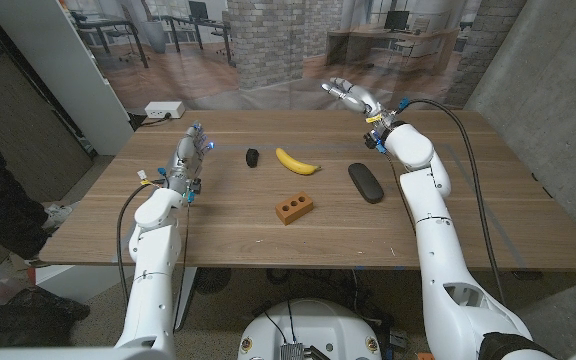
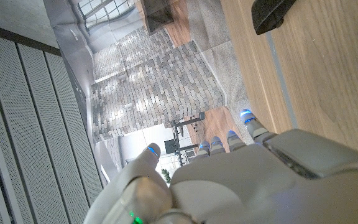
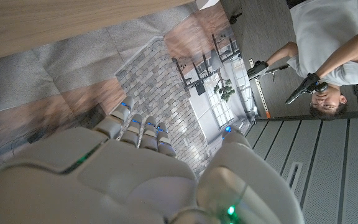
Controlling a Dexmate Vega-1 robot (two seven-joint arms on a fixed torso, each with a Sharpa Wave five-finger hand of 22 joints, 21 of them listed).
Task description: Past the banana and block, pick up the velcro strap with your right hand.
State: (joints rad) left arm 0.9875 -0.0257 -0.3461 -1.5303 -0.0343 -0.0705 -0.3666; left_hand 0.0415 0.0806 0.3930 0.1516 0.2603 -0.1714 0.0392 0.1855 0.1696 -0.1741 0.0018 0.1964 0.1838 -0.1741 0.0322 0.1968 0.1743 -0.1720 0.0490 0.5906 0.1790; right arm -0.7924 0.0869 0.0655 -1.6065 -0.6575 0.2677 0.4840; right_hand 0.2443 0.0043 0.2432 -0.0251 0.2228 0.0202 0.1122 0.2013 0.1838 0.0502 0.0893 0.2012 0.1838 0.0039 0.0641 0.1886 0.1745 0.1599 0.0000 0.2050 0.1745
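approach step, nothing picked up yet.
right hand (image 1: 351,94) is raised over the far right table (image 1: 228,230) edge, fingers spread, holding nothing. velcro strap (image 1: 252,156), the small dark roll, sits on the wood just left of the banana (image 1: 297,161), up from the block (image 1: 295,208), well apart from that hand. next: swing left across the banana, come down on the strap. left hand (image 1: 190,150) idle, fingers apart, empty.

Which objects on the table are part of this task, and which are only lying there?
Part of the job: velcro strap, banana, block, right hand.

Just lying about: black case, white box on the table's far left corner.
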